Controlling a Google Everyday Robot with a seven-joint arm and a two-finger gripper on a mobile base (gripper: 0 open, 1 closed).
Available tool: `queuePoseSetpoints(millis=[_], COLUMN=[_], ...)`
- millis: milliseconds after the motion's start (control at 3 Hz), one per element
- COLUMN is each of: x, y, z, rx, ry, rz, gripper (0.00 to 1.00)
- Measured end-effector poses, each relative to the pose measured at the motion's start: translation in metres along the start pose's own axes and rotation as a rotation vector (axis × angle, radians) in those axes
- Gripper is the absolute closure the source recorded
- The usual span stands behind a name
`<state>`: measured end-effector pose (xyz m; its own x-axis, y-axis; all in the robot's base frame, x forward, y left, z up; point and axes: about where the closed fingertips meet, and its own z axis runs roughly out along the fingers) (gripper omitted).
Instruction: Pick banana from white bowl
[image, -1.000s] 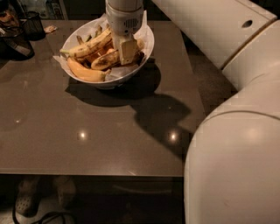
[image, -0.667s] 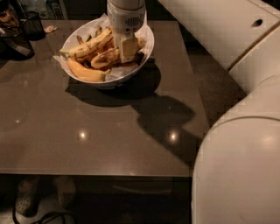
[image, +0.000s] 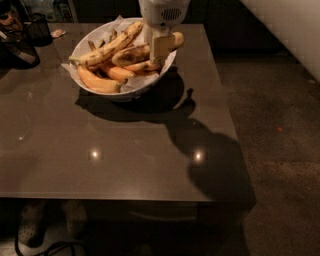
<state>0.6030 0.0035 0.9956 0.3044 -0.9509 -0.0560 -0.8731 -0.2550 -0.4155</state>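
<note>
The white bowl, lined with crinkled white paper, stands at the far side of the dark table and holds several bananas. My gripper reaches down from the top over the bowl's right half. It is shut on the banana, the thick yellow one mottled with brown. The banana lies crosswise between the fingers, and its right end pokes out past the bowl's rim. It is held above the pile, higher than the rim.
A longer speckled banana and a smooth orange-yellow banana lie in the bowl to the left of the gripper. A black mesh basket and dark clutter stand at the table's far left. The table's right edge drops to the floor.
My white arm has moved and no longer fills the right side. The gripper stays over the bowl, and the mottled banana now sits higher, between its fingers.
</note>
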Motion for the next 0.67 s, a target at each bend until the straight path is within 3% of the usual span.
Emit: queuePoseSetpoints(millis=[667], x=[-0.0028], y=[0.013], z=[-0.0134], rx=[0.008], ry=[0.017], rz=[-0.01], gripper=[1.0])
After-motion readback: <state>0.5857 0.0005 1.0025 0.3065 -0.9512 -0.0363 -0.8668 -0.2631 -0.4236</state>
